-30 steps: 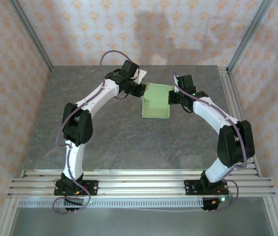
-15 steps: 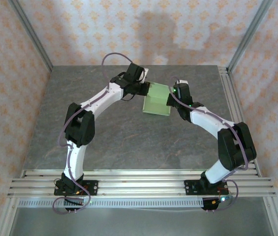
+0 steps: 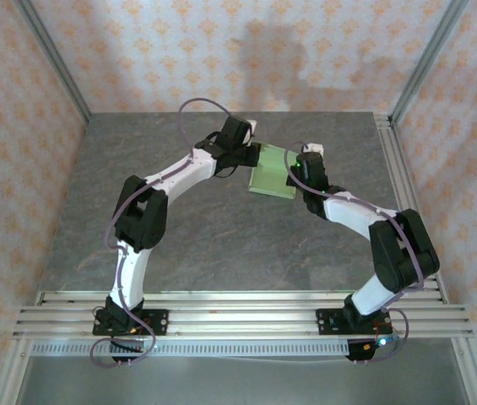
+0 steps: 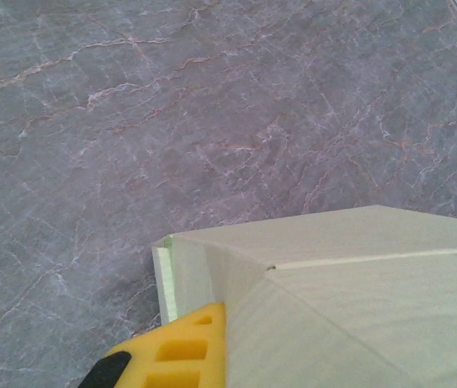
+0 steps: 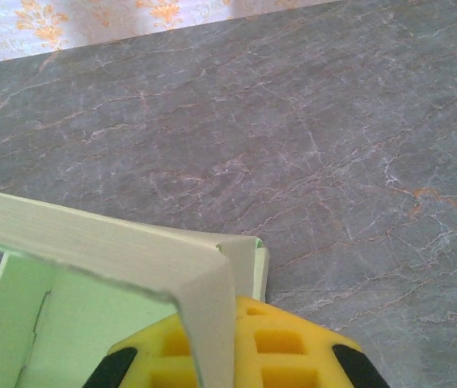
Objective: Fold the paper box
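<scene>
Paper box over table far-centre; L end effector at its left edge, R end effector at right.

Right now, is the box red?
No, the box is pale yellow-green, plain to see against the grey table.

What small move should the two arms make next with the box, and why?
Probably ease both grippers a little toward each other. The paper box sits between the left gripper and right gripper, walls raised, yet at the corners in both wrist views an inner flap edge peeks out.
</scene>
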Robot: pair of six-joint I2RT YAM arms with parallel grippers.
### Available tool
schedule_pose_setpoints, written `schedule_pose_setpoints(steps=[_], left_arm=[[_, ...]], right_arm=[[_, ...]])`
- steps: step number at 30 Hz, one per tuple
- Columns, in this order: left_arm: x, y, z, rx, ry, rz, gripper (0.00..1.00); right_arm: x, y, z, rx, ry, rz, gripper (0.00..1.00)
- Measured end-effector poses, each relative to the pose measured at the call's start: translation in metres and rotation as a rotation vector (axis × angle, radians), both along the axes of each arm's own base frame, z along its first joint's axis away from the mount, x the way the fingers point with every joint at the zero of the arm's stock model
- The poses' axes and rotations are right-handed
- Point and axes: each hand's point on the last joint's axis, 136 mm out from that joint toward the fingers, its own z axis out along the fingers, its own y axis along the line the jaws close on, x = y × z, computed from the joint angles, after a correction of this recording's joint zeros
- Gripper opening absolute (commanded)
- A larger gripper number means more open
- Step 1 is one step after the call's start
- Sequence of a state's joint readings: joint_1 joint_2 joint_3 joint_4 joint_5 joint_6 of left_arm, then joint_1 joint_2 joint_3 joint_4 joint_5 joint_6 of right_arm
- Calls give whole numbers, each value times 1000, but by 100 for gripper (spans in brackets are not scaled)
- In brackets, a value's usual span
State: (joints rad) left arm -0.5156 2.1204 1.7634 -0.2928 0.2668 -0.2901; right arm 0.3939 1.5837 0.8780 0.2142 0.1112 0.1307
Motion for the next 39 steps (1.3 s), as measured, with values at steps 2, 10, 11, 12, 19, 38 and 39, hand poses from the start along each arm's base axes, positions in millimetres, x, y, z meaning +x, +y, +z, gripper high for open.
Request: schedule_pose_setpoints(steps=[2,10,11,12,19,38,39], left_arm=[[2,-1,-6,3,-2,3,0],[3,-2,-21,-2,-30,13,0],[3,-3,-22,-6,-36,15,0],[4,-3,-22,-9,-42,19,0],[5,-5,-25,-35,-63,38,0],[2,-2,-29,-86,15,119,0],[2,-1,-32,-95,11,124,0]], right_arm=[[-2,-1,-5,-10,-1,-4,0],[-4,1,-14,-30,-39,-13,0],[-4,2,-14,-32,-44,-13,0],[-4,2,-14,-32,-49,-14,0],[-6,3,-16,-25,-80,-12,0],[-7,9,-18,-25,-113,0,0],[-8,9,-19,-28,-117,2,0]])
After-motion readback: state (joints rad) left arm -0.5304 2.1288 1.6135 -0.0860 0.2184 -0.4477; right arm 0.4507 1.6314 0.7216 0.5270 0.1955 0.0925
